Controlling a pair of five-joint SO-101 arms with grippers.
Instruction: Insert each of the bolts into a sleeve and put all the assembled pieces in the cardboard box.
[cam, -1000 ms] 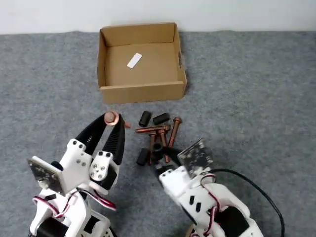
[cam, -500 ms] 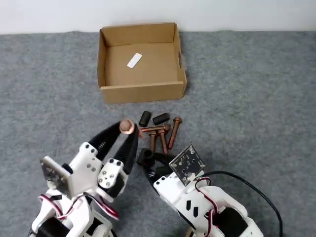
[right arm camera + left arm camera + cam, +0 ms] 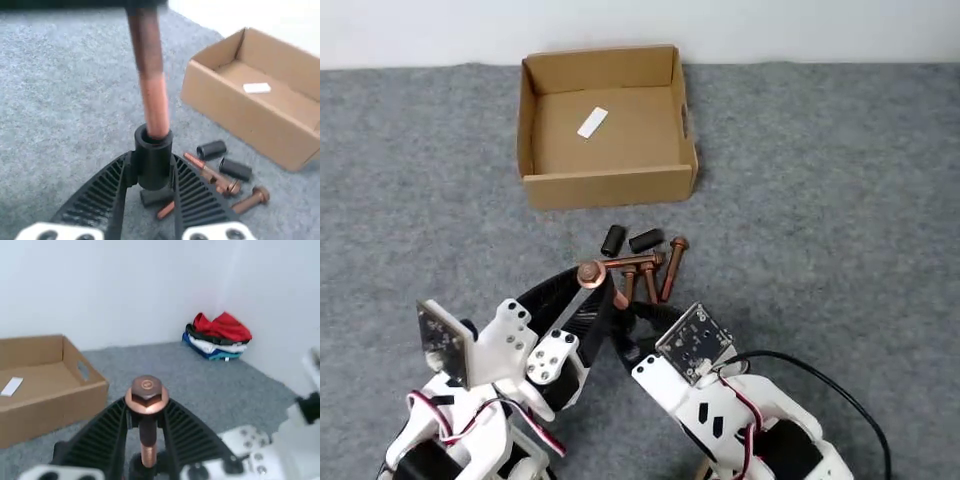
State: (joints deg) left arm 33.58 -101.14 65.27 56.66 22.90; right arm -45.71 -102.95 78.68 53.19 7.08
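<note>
Cardboard box (image 3: 605,187) sits at 12 o'clock on the grey surface (image 3: 820,200), walls up, one white slip (image 3: 592,122) inside. We see open surface at 3 and 9 o'clock, and both arms crowd 6 o'clock. Left gripper (image 3: 146,407) pinches one bolt (image 3: 146,395) below its head. Right gripper (image 3: 151,165) clamps one upright sleeve (image 3: 152,150), with the bolt tip in its mouth. Between arms and box we count four loose bolts (image 3: 675,265) and two loose sleeves (image 3: 645,240). A third sleeve (image 3: 155,196) lies under the right gripper.
</note>
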